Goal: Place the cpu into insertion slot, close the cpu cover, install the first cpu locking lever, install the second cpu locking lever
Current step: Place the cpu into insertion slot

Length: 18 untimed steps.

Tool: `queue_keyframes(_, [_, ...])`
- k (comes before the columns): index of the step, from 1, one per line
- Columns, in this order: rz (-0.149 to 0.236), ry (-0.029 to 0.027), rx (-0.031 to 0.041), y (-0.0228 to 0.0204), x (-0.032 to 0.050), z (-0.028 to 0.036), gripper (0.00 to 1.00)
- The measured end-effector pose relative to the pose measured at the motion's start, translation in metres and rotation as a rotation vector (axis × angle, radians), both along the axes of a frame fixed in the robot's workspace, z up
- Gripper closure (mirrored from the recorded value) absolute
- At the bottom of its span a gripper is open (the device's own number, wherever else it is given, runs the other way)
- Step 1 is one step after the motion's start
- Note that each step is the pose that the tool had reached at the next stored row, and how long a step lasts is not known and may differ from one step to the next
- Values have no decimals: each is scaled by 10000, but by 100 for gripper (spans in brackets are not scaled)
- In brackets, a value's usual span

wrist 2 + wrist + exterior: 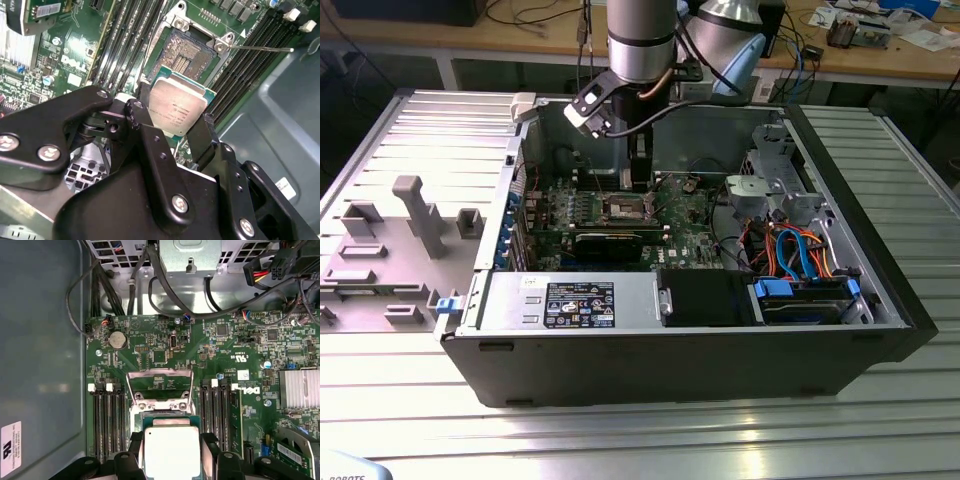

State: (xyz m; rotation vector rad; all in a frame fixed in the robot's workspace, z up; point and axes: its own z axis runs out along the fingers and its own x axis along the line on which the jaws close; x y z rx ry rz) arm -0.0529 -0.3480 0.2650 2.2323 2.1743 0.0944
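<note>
The open computer case [670, 370] is lying on its side on the ribbed metal worktop [620, 440]. It is holding the green motherboard [690, 225], a silver labelled box [570, 300] along its near wall, and a tangle of blue and orange cables [795, 250] toward the exterior view's right. The arm is reaching down into the case. The claw [175, 112] is gripping the cpu [177, 100] by two opposite edges, silvery top showing in both wrist views. The cpu is hanging close to the insertion slot [192, 52] and is not seated, so the slot's pin field is lying bare. The cpu cover [160, 385] is standing tipped open at one edge of the slot, between banks of black memory slots [107, 420].
</note>
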Motion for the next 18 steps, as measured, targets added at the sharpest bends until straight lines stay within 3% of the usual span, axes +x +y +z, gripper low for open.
queue_keyframes(5, [-19, 0, 0, 4, -2, -103, 46])
queue_keyframes(18, [-21, -2, 2, 4, -1, -113, 46])
